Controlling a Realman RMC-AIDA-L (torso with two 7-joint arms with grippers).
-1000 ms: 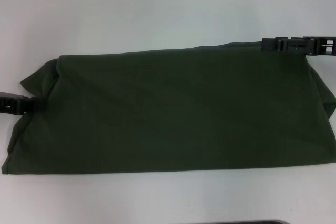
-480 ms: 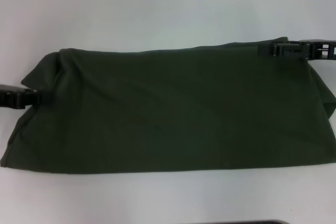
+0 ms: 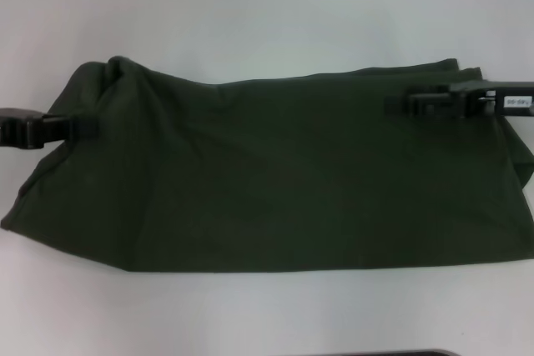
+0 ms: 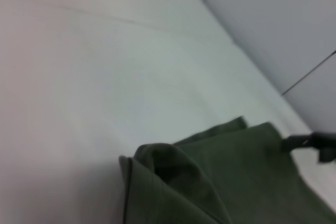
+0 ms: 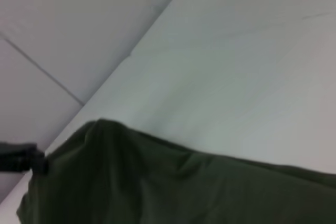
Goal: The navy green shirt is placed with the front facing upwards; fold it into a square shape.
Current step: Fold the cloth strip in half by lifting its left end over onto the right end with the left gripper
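Note:
The navy green shirt (image 3: 275,181) lies as a long dark olive band across the white table (image 3: 250,14), plain cloth up, no print showing. My left gripper (image 3: 83,127) is shut on its far left corner, which is raised into a bunched peak. My right gripper (image 3: 396,106) is open over the far edge near the right end, reaching in over the cloth. The left wrist view shows the lifted fold of the shirt (image 4: 210,182) with the right gripper (image 4: 310,142) farther off. Across the shirt (image 5: 157,182) in the right wrist view, the left gripper (image 5: 21,161) shows small.
Bare white tabletop lies beyond the shirt and along the near edge (image 3: 250,314). A dark strip (image 3: 384,353) shows at the bottom edge of the head view. A grey panelled wall (image 4: 283,19) stands behind the table.
Both grippers have moved inward: the left one up and to the right, the right one leftward over the cloth. The left corner has risen and bunched.

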